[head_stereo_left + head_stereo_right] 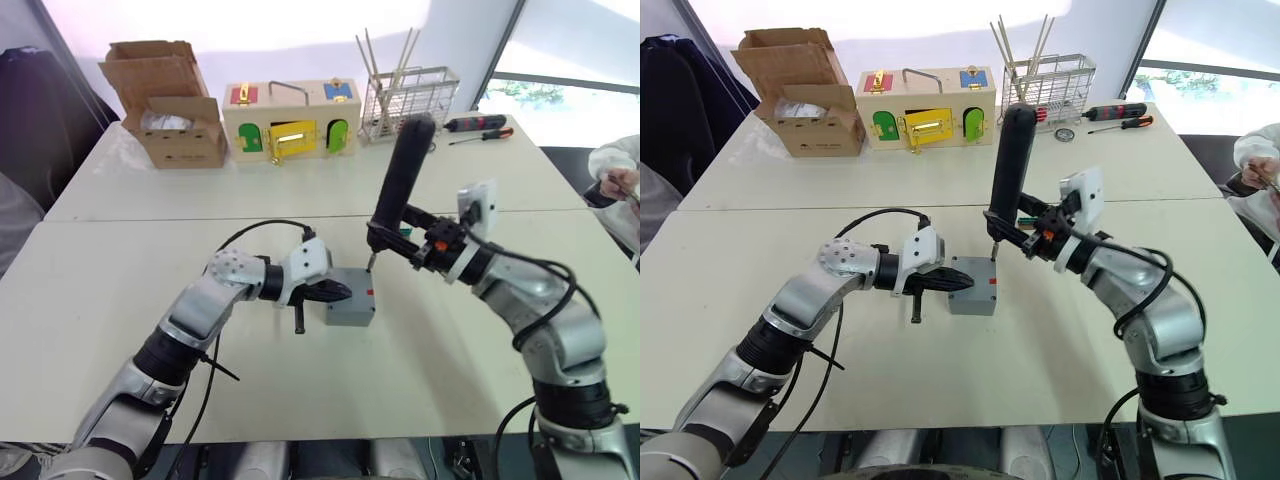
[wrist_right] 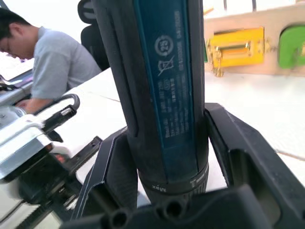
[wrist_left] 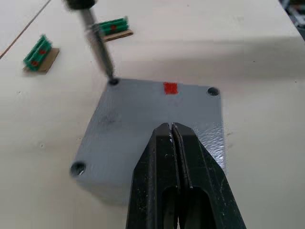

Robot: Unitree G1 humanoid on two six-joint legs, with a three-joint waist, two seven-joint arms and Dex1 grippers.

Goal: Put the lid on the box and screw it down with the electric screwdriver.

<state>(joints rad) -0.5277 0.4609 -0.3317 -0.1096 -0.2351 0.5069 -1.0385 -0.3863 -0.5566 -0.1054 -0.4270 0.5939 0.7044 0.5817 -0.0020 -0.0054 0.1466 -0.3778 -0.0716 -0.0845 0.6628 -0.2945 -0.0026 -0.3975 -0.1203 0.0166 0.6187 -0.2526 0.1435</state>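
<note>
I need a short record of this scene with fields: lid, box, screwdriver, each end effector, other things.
lid: grey lid lies on the box
screwdriver: electric screwdriver nearly upright, bit in a corner hole of the lid
left end effector: shut, fingertips pressing on the lid
right end effector: shut on the electric screwdriver
other: wooden box with coloured doors, cardboard box, at the table's far side

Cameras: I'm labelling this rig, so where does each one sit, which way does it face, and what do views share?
Left and right eye views: on the head, looking forward and down over both arms at the table, the box and the lid.
Left wrist view: looks along the shut left end effector, which presses on the lid.
Right wrist view: looks along the right end effector, which grips the electric screwdriver.
Shared: the left wrist view and eye views show the screwdriver's bit at a lid corner.
</note>
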